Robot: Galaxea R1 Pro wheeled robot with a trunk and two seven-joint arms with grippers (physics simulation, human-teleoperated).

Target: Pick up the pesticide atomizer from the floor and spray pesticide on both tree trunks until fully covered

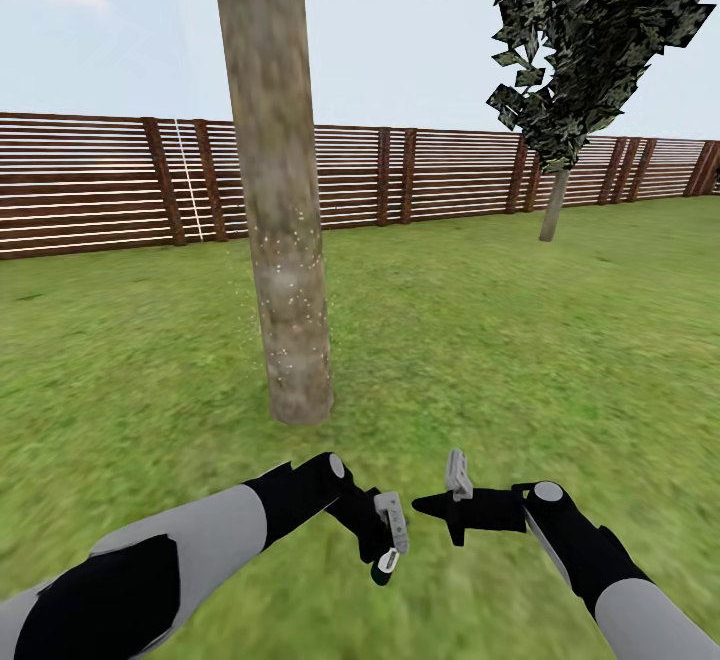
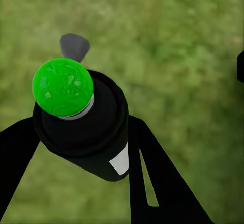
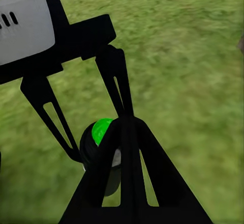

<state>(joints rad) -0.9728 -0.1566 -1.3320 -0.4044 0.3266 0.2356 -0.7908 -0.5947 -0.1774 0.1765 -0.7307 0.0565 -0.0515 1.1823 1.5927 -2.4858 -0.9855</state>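
Atomizer (image 2: pixel 81 127), a dark canister with a green ball top, sits clamped between the left gripper (image 1: pixel 390 540) fingers. The right gripper (image 1: pixel 440 508) has its jaws pressed together, empty, just beside it at 3 o'clock. Pale specks already dot the trunk (image 1: pixel 285 270) at 12 o'clock. Best to aim the nozzle squarely and sweep slowly up the bare bark.

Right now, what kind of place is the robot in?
An outdoor garden or fenced backyard, by the look of it. Short green grass covers the ground, a brown slatted wooden fence closes the far side under open sky, and a thick mottled tree trunk rises from the lawn just ahead.
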